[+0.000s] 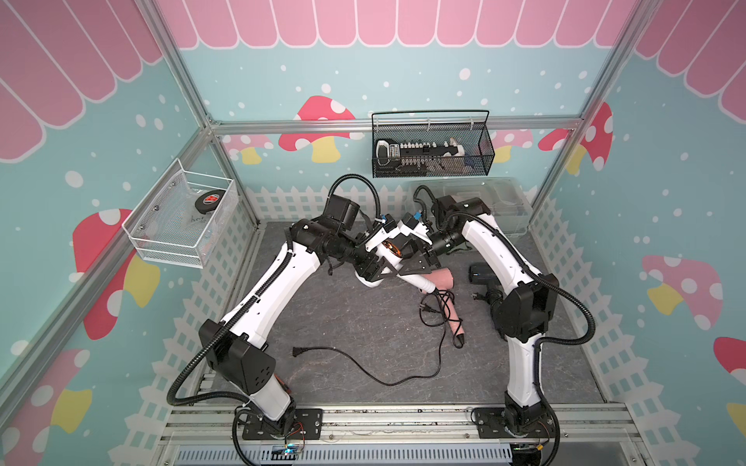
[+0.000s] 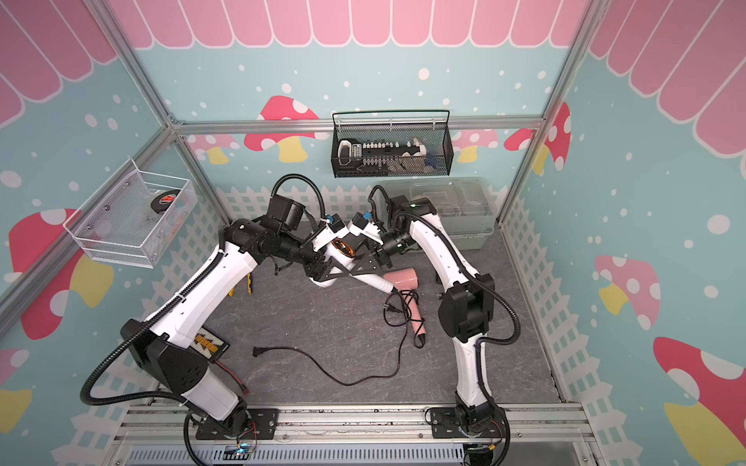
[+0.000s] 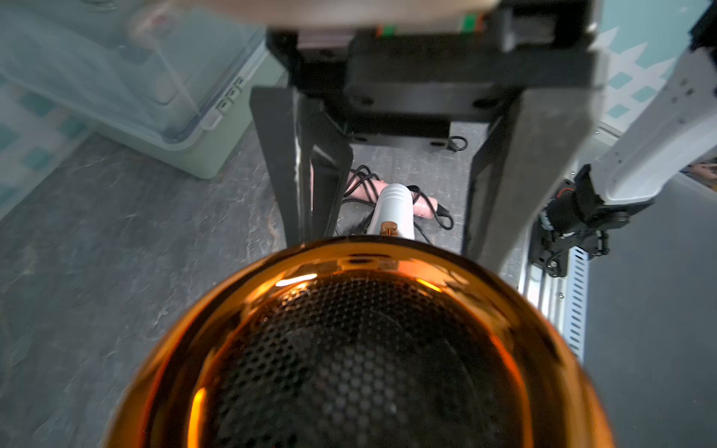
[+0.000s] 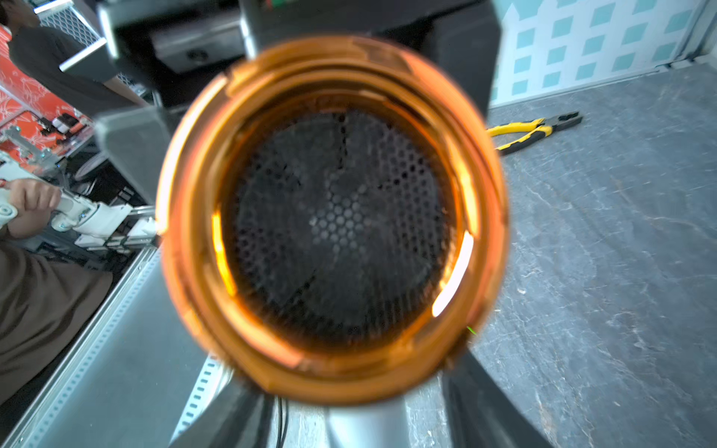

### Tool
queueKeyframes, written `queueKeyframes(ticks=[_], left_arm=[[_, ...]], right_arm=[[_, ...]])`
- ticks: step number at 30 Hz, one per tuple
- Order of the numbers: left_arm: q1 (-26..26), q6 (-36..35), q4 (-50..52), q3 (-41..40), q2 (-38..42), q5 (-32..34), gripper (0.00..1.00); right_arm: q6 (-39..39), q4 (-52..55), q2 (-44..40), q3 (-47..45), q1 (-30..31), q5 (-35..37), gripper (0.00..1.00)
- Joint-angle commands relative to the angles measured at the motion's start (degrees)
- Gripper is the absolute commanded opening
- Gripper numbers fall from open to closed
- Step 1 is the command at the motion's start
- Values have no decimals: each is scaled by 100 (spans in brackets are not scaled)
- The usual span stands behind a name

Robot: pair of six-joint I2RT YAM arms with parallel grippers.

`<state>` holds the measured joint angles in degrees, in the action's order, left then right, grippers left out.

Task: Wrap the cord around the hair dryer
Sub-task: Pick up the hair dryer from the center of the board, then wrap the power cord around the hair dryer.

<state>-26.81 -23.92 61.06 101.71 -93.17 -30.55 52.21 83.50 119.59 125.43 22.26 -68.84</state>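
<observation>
I've got the left gripper (image 1: pixel 373 272) at the white hair dryer (image 1: pixel 389 248), up off the surface (image 1: pixel 343 314); right gripper (image 1: pixel 412 263) faces it, and I can't tell which one actually grips the dryer. The cord (image 1: pixel 387 381) lies unwrapped below them.

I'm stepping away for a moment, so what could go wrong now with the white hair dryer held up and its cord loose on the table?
1. The hair dryer hangs in the air between the left pincer and the right pincer. It is unclear which one actually grips it, so it might drop.
2. Its cord seems to run past the pink dryer and that one's tangled cord, so wrapping could snag or drag them.
</observation>
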Motion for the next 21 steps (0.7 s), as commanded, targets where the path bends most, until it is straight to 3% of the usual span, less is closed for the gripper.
queueKeyframes(ticks=[1,5,8,16,21], left_arm=[[131,348,-190,-75,593,818,0],[454,582,-564,-265,1127,1023,0],[685,784,-859,-418,1530,1189,0],[1065,1008,-1142,-676,2248,1702,0],[1149,1106,-1201,-721,2394,1819,0]], right_arm=[[-143,-178,-152,166,-103,-530,76],[-867,-693,-313,14,-160,-294,83],[-1821,-1607,-525,-456,-159,234,86],[-4409,-4734,-1801,-2674,-308,1858,97],[-5279,-5535,-2225,-3685,-312,2148,99]])
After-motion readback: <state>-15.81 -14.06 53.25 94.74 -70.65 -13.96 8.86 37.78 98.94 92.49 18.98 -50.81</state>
